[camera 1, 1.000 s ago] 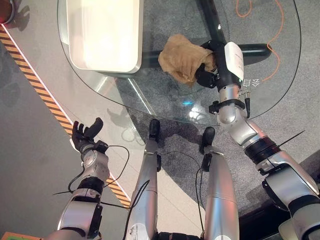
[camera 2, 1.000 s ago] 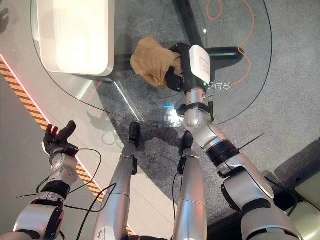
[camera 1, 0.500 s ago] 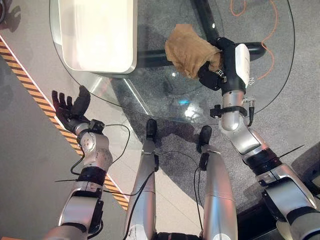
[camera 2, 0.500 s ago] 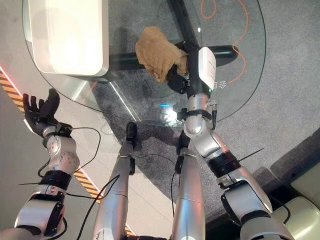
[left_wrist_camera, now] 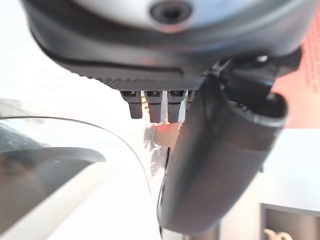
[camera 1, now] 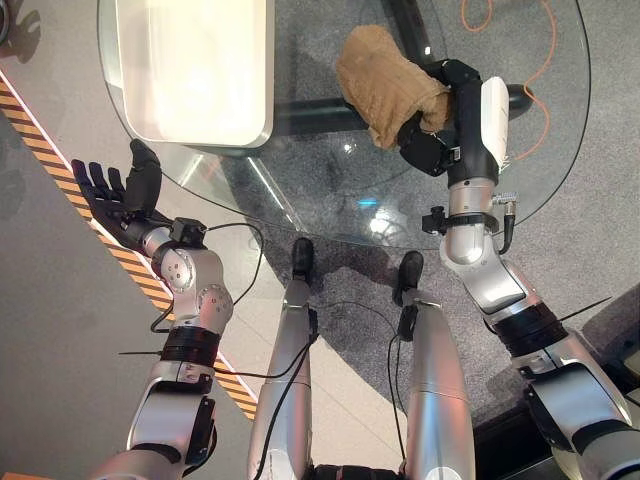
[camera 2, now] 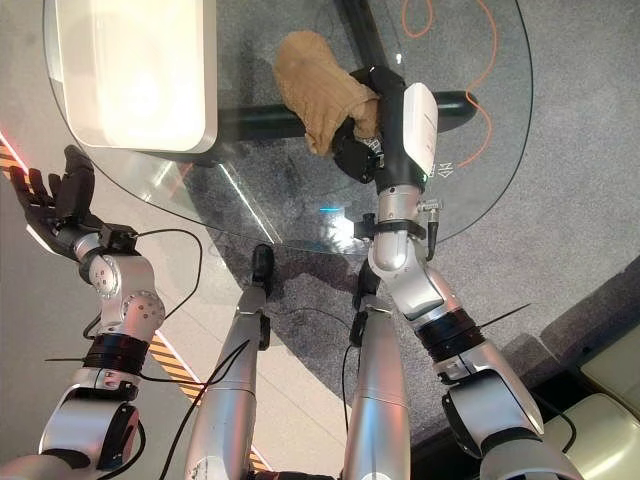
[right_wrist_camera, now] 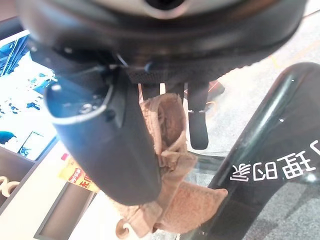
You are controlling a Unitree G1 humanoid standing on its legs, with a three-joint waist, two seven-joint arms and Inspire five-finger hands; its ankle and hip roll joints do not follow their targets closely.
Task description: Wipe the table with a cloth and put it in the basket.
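My round clear glass table (camera 1: 330, 200) carries a white rectangular basket with rounded corners (camera 1: 200, 65) on its left part. To the right of it a crumpled tan cloth (camera 1: 385, 80) is bunched in my right hand, well apart from the basket.

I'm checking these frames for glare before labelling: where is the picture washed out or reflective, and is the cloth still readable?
In the left eye view, the white rectangular basket is blown out inside, and the round glass table carries small bright reflections near its front edge. In the left wrist view, the background beyond the left hand is overexposed. The tan cloth stays readable in the right hand.
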